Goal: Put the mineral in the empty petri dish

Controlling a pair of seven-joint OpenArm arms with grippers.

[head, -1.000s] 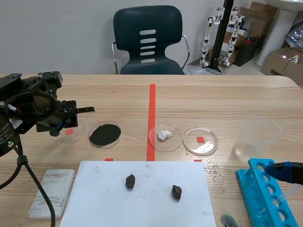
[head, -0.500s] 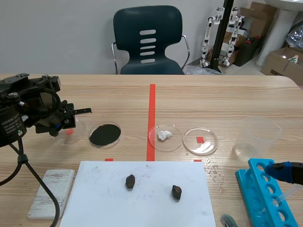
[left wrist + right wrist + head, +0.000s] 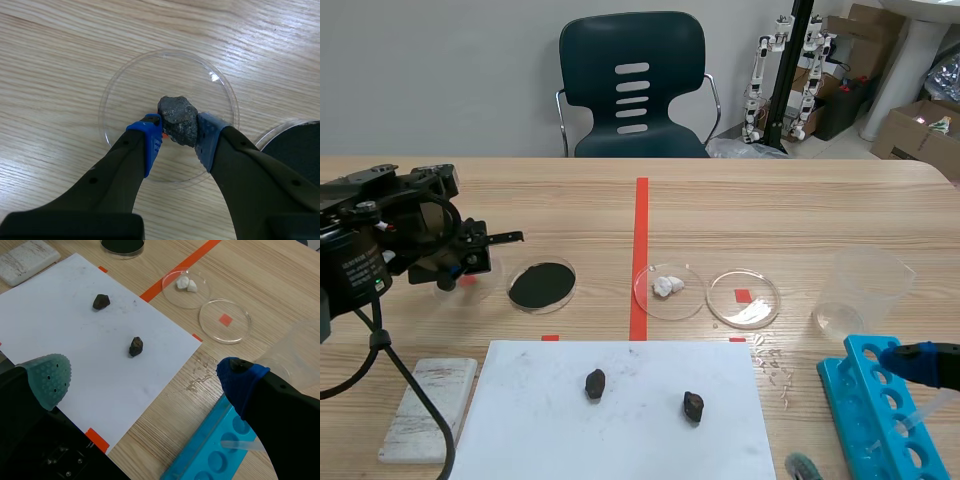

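Left arm (image 3: 380, 250) has nudged slightly toward the table's middle vs 0.5 s ago. Light wooden table (image 3: 800, 210) carries a white paper sheet (image 3: 620, 430) near the robot. Right gripper (image 3: 145, 380) gapes wide w/ nothing in it, above a blue plastic tube rack (image 3: 210, 450). Left gripper (image 3: 177, 134) hangs over the clear round petri dish (image 3: 120, 90), clenched on the dark grey rough mineral chunk (image 3: 179, 120), which sits betw. its blue pads over the dish's centre.
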